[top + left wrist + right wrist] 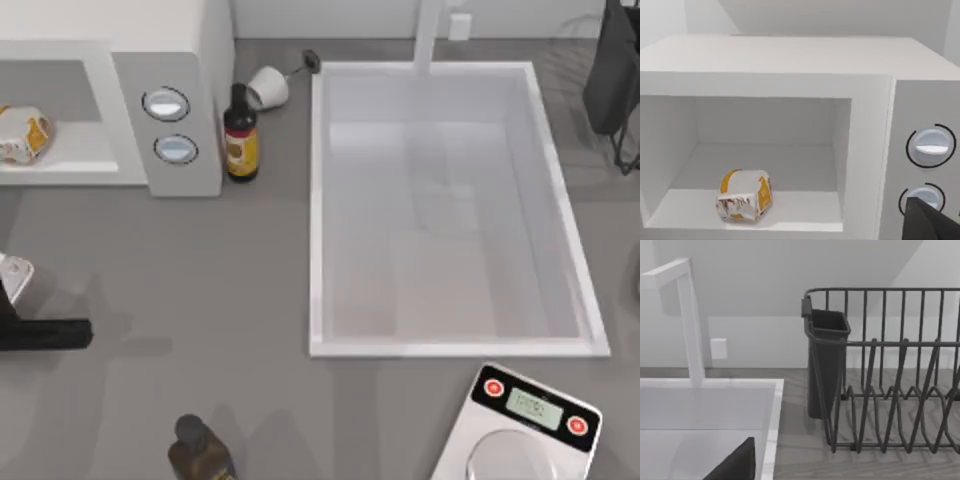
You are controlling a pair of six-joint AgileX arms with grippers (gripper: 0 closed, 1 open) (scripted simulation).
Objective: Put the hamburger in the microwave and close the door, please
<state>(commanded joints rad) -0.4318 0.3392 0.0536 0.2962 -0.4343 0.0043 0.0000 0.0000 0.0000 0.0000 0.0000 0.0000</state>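
Left arm (40, 332) low at table's left

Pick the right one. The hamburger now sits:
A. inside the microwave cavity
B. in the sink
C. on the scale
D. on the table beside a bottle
A: the hamburger rests on the floor of the open cavity of the microwave, and the top view shows it there too.

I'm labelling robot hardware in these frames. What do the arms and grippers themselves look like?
Little of either shows. The left arm is a matte black, boxy bar with a pale silver-grey block at its end. A plain black angular part of the right gripper shows over the sink. No cables or markings visible.
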